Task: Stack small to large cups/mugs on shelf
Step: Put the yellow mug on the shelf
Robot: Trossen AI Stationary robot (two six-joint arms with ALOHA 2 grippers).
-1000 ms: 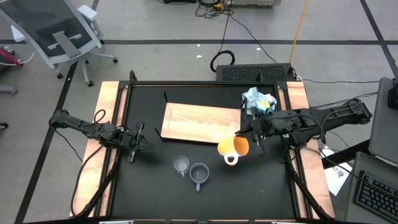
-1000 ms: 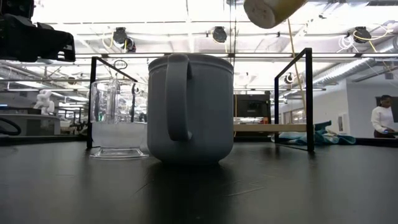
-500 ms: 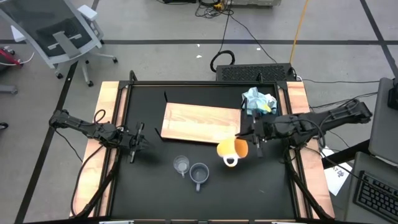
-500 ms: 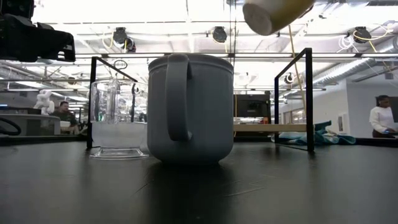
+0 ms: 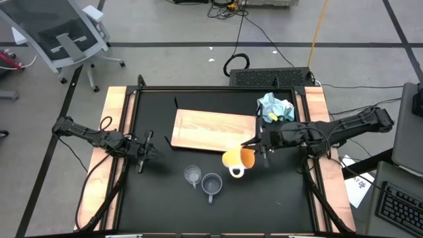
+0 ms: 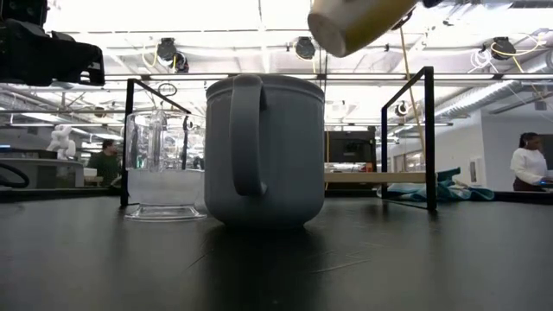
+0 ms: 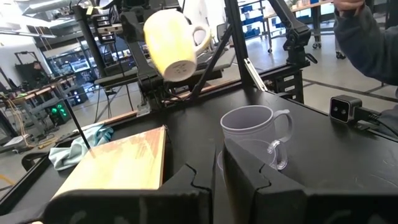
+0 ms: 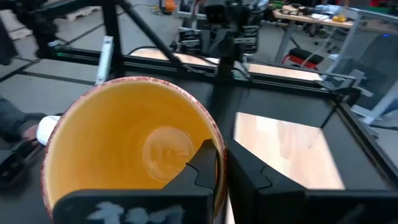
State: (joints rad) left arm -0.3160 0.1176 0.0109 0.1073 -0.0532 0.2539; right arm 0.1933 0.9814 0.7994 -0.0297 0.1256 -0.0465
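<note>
My right gripper (image 5: 260, 148) is shut on the orange mug (image 5: 238, 158), which has a white handle (image 5: 236, 172), and holds it above the table just near of the light-wood shelf board (image 5: 211, 131). The mug also shows in the low view (image 6: 359, 22) and in the left wrist view (image 7: 171, 40). The blue-grey mug (image 5: 211, 184) and the clear glass cup (image 5: 192, 175) stand upright on their bases on the black table, side by side, near of the board. My left gripper (image 5: 142, 153) is shut and empty at the table's left. My right gripper holds the orange mug by its rim (image 8: 219, 152), with one finger (image 8: 202, 168) inside the mug and the other outside. The fingers come about level from the table's right. The mug is lifted clear and tipped on its side, its mouth toward the gripper, its base toward the table's left.
A light-blue cloth (image 5: 274, 108) lies at the board's far right corner. Black frame posts (image 6: 429, 138) stand around the table. People show in the room beyond (image 6: 527, 164).
My right gripper has gone toward the table's left edge with the orange mug, which stays tipped and clear of the table, now closer to the blue-grey mug and the glass cup.
</note>
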